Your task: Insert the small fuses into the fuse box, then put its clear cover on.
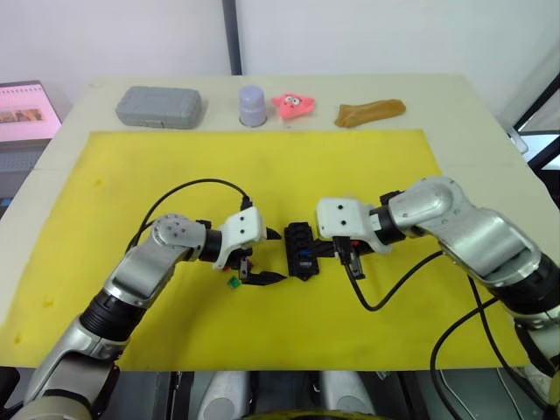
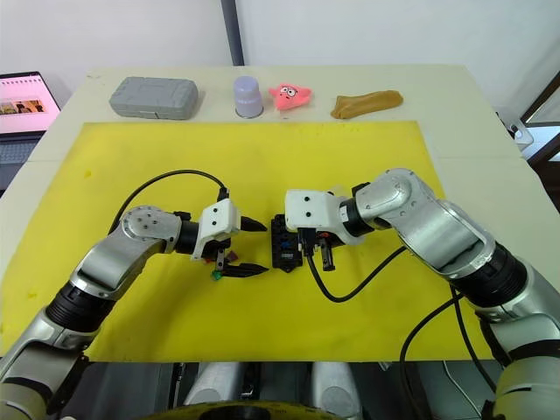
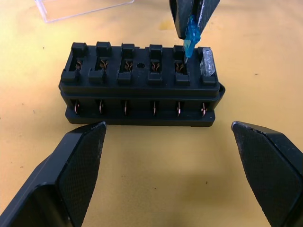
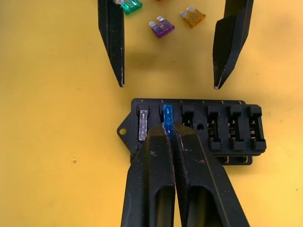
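**Blue fuse at the slot mouth, second from the end**

The right gripper (image 4: 168,130) is seen closest, its jaws clamped on a blue-teal fuse (image 3: 191,40) whose blades are just entering a slot of the fuse box (image 3: 142,90). A grey fuse (image 3: 208,64) is already seated in the end slot, just beside the one being filled. Four slots in that row are seen empty.

The left gripper (image 3: 175,156) is held with jaws wide apart, the box between and just beyond the tips, untouched. Past the left jaws, loose on the yellow mat (image 1: 367,166), lie a green fuse (image 4: 129,5), a purple fuse (image 4: 162,28) and an amber fuse (image 4: 192,17). The clear cover (image 3: 80,8) lies on the far side of the box from the left jaws.

Risks judged: the fuse appears slightly tilted, so a blade could catch the slot lip and bend or jam. The box is unclamped, and a downward push off centre could slide or tip it.
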